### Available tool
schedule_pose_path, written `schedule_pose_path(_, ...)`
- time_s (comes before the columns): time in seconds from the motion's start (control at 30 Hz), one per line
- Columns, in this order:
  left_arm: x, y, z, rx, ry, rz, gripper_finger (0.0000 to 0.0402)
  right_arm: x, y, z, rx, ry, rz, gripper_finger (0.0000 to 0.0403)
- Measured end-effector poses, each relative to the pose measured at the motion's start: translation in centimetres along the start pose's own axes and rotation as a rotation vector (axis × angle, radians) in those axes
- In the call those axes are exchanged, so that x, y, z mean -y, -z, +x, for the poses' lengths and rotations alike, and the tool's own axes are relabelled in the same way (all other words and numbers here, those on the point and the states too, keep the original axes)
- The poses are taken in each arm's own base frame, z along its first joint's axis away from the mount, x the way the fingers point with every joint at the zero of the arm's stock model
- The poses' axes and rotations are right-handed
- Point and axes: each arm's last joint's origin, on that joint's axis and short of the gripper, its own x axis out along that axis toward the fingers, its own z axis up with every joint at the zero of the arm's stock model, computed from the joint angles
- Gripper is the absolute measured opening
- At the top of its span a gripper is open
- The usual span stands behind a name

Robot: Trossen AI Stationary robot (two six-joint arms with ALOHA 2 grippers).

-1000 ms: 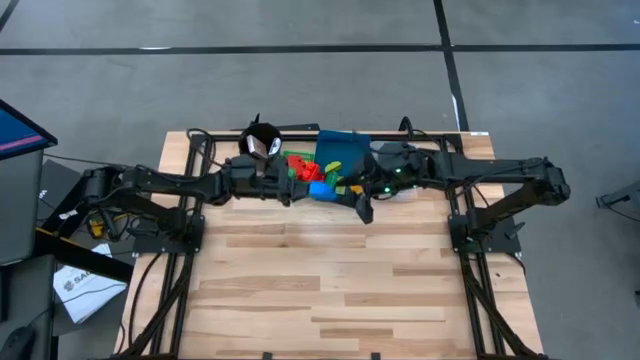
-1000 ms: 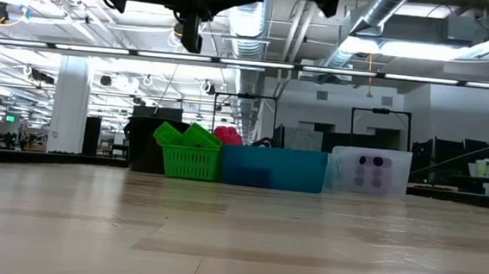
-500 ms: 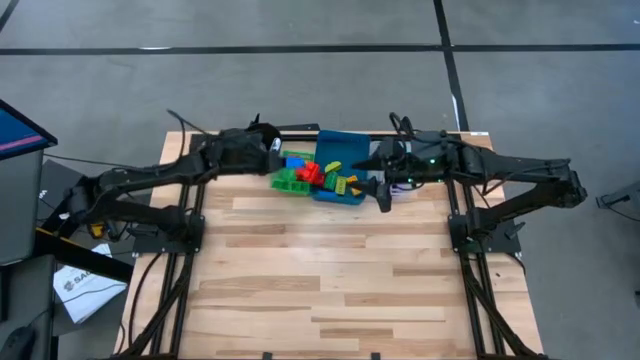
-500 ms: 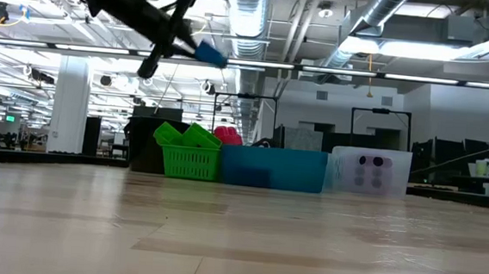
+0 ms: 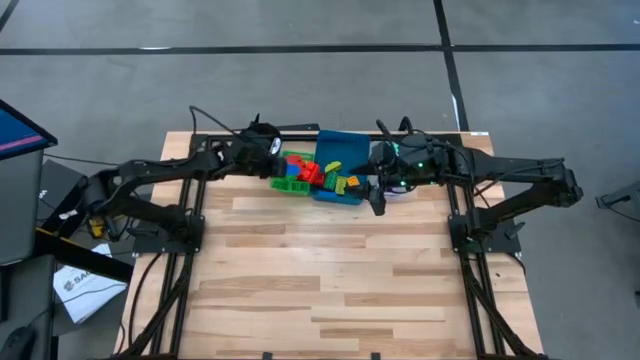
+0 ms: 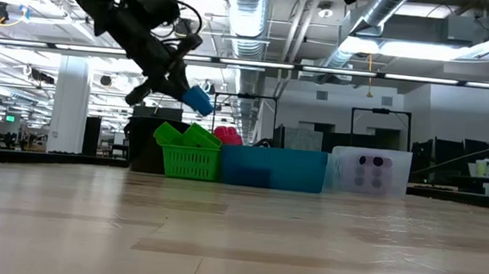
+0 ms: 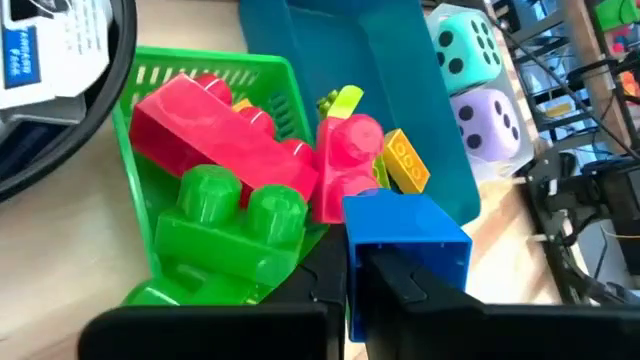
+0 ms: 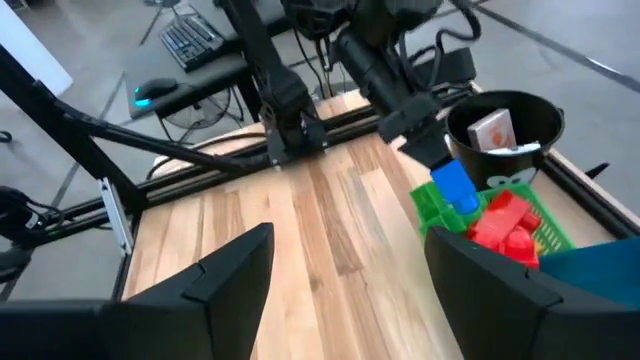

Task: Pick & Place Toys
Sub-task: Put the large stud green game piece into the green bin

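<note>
Left wrist view: left end effector (image 7: 355,275) clamped on blue brick (image 7: 405,240) above green tray (image 7: 215,75).

Pale wood-plank tabletop (image 5: 330,290) on a grey concrete floor (image 5: 300,80) crossed by dark seam lines. Beyond the tabletop's far edge, an open industrial hall: exposed silver ducts (image 6: 261,26) and pipes overhead, long fluorescent strips (image 6: 404,76) across the ceiling, 1 white column (image 6: 70,103) off to the left. Dark frames and desks (image 6: 374,133) behind the tabletop. Keyboard (image 8: 195,38) and mouse on a desk past the tabletop's side.
</note>
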Motion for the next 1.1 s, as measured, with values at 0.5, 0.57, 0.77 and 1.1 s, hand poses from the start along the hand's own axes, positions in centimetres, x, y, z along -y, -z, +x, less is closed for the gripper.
schedule_pose_path(0.5, -1.6, -0.7, 3.4, 0.051, -0.053, -0.025, 0.0004, 0.0, 0.2, 0.2, -0.023, 0.003, -0.001, 0.0255)
schedule_pose_path(0.57, -1.8, -1.0, 3.5, 0.063, -0.056, -0.032, 0.0004, 0.0, 0.3, 0.2, -0.027, 0.003, -0.001, 0.0255)
schedule_pose_path(0.77, -2.3, -2.0, 3.3, 0.112, -0.047, -0.052, 0.0003, 0.0, 0.3, 0.2, -0.03, 0.004, -0.002, 0.0255)
schedule_pose_path(1.1, -2.3, -2.0, 3.3, 0.111, -0.045, -0.05, 0.0005, 0.1, 0.4, 0.2, -0.038, 0.006, -0.003, 0.0255)
